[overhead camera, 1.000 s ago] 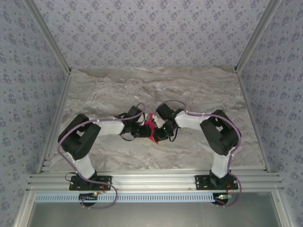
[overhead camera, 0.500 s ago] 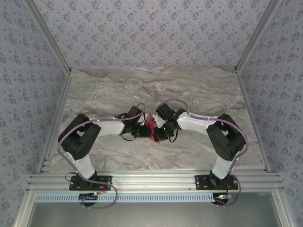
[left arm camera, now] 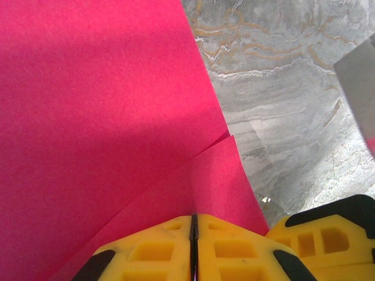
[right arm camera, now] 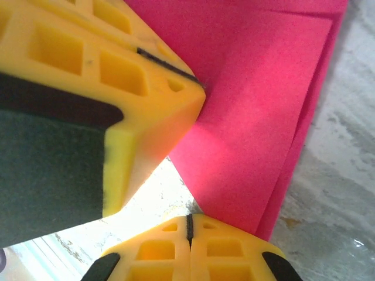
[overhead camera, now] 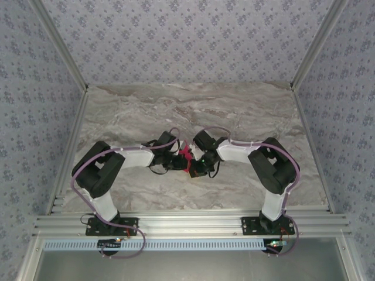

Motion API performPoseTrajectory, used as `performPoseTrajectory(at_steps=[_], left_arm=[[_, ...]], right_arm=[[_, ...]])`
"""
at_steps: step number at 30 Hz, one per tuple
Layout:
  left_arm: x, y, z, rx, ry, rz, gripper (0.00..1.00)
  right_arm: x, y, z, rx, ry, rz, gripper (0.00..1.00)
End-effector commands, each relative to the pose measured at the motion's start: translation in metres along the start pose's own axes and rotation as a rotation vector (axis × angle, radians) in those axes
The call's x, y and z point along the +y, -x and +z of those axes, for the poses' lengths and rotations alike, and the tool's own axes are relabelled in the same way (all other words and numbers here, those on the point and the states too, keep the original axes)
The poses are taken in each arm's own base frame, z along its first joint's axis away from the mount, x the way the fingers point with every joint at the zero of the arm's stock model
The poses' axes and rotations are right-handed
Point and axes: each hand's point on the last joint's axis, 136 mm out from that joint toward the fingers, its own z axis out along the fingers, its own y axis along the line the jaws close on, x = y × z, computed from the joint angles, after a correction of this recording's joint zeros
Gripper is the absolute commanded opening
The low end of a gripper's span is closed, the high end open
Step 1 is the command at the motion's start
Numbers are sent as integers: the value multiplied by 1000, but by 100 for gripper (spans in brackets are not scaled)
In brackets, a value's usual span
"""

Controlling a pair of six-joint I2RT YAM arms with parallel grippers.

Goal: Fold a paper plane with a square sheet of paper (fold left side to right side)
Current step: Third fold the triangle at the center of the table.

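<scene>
Creased pink paper — pressed under both jaws.

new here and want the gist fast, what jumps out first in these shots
The bright pink paper, folded into layers, sits between the two arms at the middle of the grey marble table. The left gripper and the right gripper close in on it from either side, each shut with its tips resting on the sheet. Up close, their yellow fingers stand out sharply against the pink.
</scene>
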Motion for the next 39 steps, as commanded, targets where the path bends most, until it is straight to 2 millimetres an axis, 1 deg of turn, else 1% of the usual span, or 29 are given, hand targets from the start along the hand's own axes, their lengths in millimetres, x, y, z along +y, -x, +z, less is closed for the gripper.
performPoseTrajectory(at_steps=[1, 4, 6, 12, 26, 31, 34, 39], left_arm=[[31, -13, 9, 33, 112, -23, 8], [31, -14, 9, 35, 113, -24, 8], [32, -14, 9, 34, 114, -24, 8], [31, -13, 9, 35, 113, -24, 8], [32, -13, 10, 36, 114, -24, 7], [31, -12, 10, 37, 112, -23, 7], [32, -12, 10, 36, 111, -25, 7], [32, -13, 10, 37, 111, -25, 7]], right_arm=[[-14, -11, 0, 26, -22, 60, 0], [-13, -10, -3, 9, 18, 75, 0], [-7, -6, -6, -4, 47, 74, 0], [1, -1, -12, -22, 72, 54, 0], [3, 3, -13, -37, 85, 57, 0], [8, 7, -16, -53, 111, 51, 0], [5, 7, -15, -48, 96, 53, 0], [-3, 0, -8, -18, 68, 69, 0]])
